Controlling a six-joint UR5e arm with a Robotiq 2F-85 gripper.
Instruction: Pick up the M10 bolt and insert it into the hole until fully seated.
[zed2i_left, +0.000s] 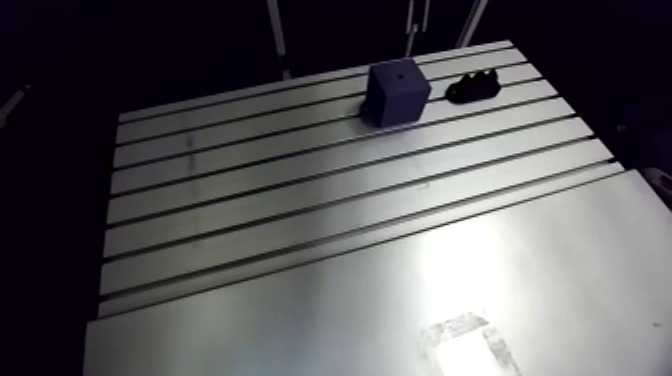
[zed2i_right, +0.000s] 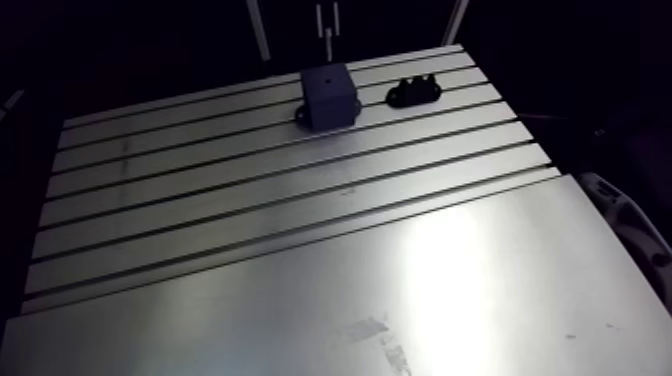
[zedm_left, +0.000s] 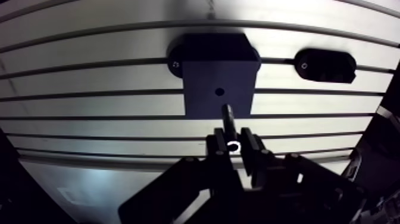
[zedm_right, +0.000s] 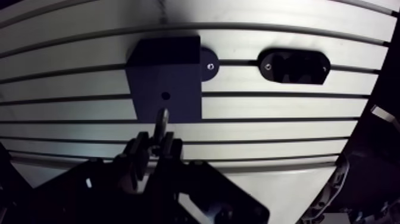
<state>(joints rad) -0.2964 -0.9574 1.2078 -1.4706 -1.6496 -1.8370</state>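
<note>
One dark metal M10 bolt clenched in my jaws by its rear end; reckon it's stiff and slick. Tip sits over the dark square block, near its hole.

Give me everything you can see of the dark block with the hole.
The block is a dark, matte cube, plastic-looking, with one small round hole in its top face and a screwed tab at its base. It stands upright on the slotted table, the bolt in the hand poised just short of the hole.
</note>
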